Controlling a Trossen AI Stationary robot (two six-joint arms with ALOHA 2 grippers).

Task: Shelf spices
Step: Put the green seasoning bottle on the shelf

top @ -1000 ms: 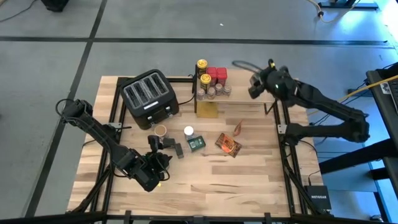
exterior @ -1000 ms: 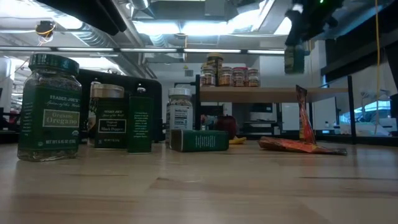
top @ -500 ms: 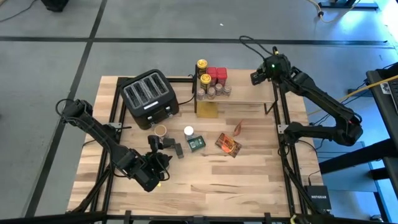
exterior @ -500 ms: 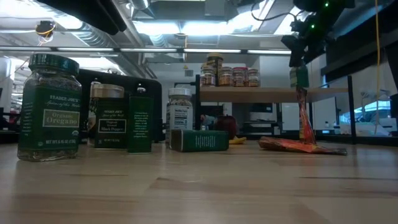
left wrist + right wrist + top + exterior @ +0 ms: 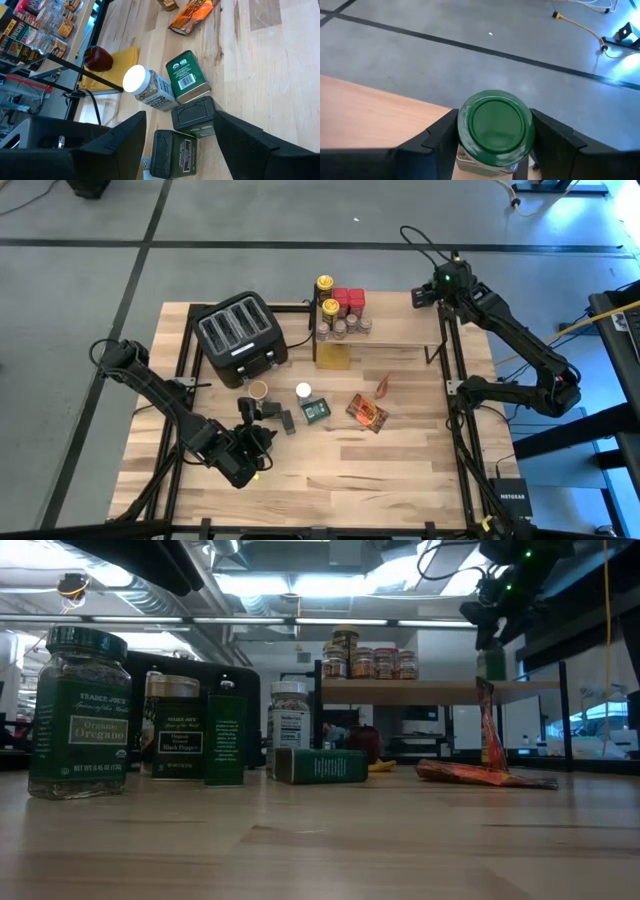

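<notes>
In the upper right of the high view, the right gripper is gripping a green-lidded spice jar between its fingers, holding it over the right end of the shelf. Other spice jars are standing clustered at the shelf's left end. In the lower left, the left gripper is hovering with jaws apart and empty beside a green tin and a white-lidded jar on the table, below the black toaster.

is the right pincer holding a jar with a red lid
No, the right pincer is closed on a jar whose lid is green.
</notes>
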